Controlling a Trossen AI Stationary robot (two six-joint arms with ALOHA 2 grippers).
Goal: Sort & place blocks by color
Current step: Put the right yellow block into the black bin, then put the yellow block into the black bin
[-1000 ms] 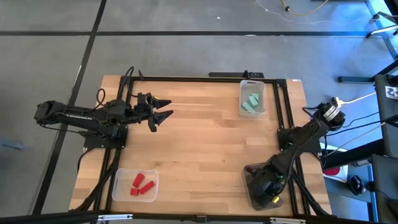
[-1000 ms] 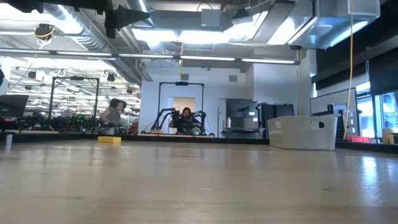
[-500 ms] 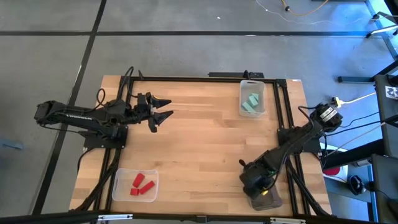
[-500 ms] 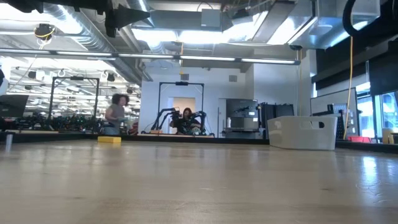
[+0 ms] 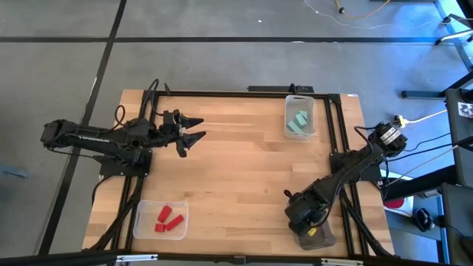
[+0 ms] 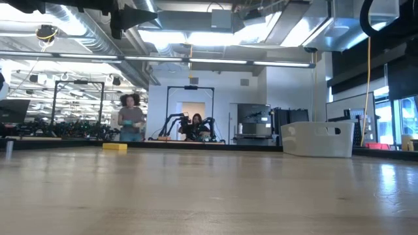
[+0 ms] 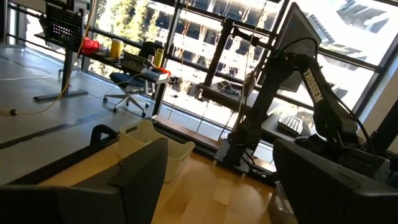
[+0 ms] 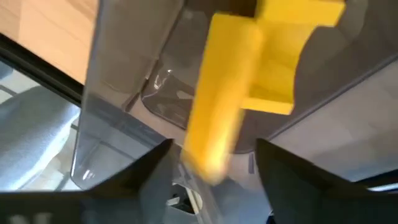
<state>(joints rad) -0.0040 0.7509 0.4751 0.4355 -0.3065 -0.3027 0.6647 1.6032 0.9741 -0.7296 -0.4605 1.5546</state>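
The right gripper was seen parted above the grey bin, and nothing was gripped. The yellow block was blurred; it could bounce out.

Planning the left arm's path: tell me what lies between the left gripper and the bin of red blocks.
In the high view, only bare wood tabletop lies between the left gripper and the bin with the red blocks.

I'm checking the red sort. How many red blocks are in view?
3 red blocks, lying in the clear bin at the table's near-left corner.
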